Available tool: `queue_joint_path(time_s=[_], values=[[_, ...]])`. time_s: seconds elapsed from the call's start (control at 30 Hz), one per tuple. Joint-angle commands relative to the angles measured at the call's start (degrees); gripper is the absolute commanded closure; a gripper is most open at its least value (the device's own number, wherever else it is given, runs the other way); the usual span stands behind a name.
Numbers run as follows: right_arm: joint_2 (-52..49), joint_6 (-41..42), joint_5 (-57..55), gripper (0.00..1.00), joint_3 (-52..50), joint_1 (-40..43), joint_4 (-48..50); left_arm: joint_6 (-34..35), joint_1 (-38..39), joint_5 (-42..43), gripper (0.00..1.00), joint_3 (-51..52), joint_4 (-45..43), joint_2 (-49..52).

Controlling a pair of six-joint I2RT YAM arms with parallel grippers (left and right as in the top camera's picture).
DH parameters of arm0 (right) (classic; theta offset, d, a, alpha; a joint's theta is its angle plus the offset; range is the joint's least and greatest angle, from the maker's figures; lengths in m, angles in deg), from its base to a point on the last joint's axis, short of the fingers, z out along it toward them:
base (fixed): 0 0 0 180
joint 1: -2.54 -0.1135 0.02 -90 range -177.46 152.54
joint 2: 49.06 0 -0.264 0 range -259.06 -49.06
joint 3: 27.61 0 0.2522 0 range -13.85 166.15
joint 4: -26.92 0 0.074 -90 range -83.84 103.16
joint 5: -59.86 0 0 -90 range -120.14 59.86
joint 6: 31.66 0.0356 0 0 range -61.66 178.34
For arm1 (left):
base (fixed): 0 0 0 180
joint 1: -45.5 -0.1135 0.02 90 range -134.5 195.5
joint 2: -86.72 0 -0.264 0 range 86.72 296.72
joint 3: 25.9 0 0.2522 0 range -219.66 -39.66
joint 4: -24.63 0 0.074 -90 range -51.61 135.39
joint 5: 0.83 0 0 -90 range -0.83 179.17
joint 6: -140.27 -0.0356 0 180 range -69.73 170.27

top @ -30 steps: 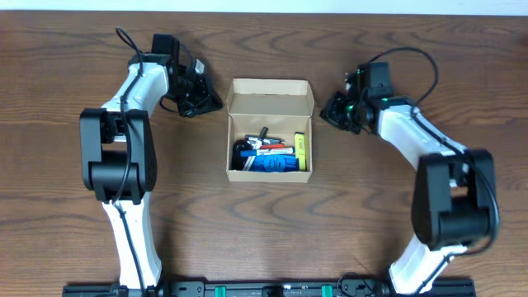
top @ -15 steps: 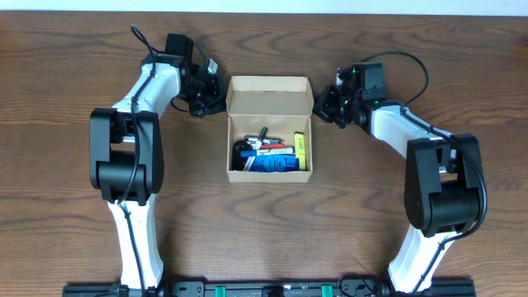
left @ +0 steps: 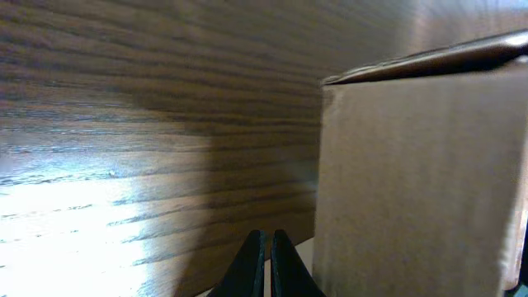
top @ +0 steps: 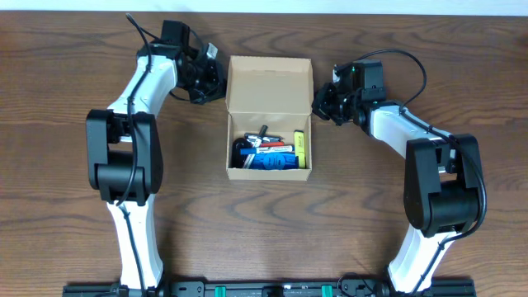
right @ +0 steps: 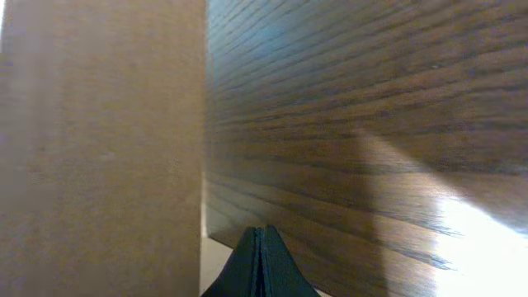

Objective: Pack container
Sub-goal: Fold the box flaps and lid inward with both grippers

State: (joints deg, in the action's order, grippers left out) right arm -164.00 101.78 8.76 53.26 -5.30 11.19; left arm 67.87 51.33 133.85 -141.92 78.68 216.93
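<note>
We see the container (top: 270,115) at the middle of the table (top: 66,49), flap raised on its far side, pens (top: 268,145) and a blue item (top: 272,163) inside. Our left gripper (left: 266,239) sits just left of the flap, fingers pressed together, empty. Our right gripper (right: 260,235), likewise closed on nothing, sits just right of it.

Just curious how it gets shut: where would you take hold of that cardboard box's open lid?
Probably the lid flap's free top edge, pinched near a corner from the left or right side. It is thin card standing open, hinged along the box's back wall, so that edge gives the most swing.
</note>
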Motion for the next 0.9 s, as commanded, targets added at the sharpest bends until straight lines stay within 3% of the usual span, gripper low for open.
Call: queue_joint_path(time_s=[0.0,0.6,0.87], values=[[-0.6,-0.9,4.4,0.99,-0.1,0.3,1.6,-3.1,-0.2,1.4,0.94,-1.0,0.3,-3.4],[1.3,-3.5,14.7,0.98,0.0,2.2,11.2,-13.4,-0.2,-3.1,0.94,-1.0,3.5,-14.6],[8.6,-10.2,14.7,0.99,0.0,2.5,5.2,-20.3,-0.2,-3.2,0.94,-1.0,9.2,-16.3]])
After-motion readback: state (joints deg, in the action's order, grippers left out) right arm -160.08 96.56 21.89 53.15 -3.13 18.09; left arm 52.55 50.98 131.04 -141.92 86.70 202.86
